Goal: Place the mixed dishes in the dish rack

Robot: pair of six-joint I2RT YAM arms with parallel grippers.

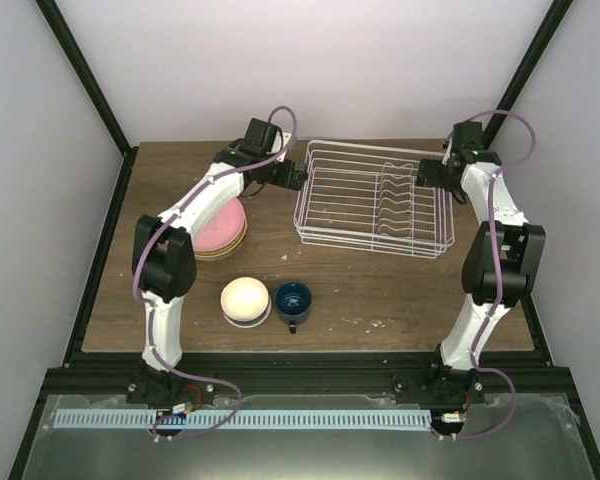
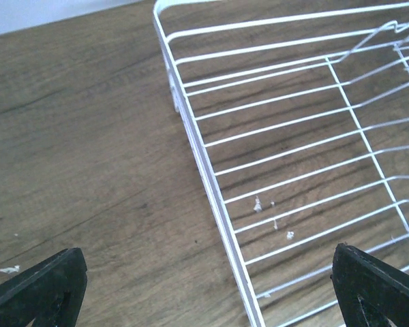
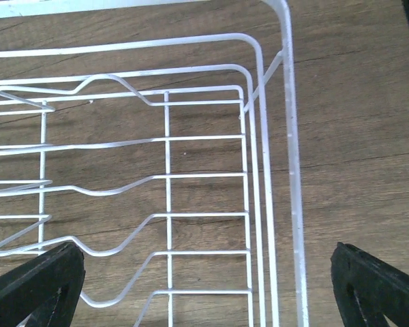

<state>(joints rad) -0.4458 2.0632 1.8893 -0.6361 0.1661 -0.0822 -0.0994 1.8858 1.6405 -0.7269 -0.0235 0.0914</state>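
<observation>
- Dish rack (image 1: pixel 372 243) sits at the table's 1 o'clock. Left gripper (image 1: pixel 294 177) and right gripper (image 1: pixel 427 172) are spread wide at its 9 and 3 o'clock rims, holding nothing.
- Pink plate (image 1: pixel 220 225), cream bowl (image 1: pixel 245 298) and mug (image 1: pixel 292 297) wait at 7 to 9 o'clock. They look rigid, slick and breakable, and are best gripped by their rims.

Laboratory robot test cell. A wood-grain surface (image 1: pixel 380 290) stands between plain white walls (image 1: pixel 380 60) braced by black frame struts (image 1: pixel 85 75). The left arm (image 1: pixel 205 195) and right arm (image 1: pixel 495 195) are bolted to a black rail (image 1: pixel 310 370) above a slotted cable duct (image 1: pixel 240 419).
</observation>
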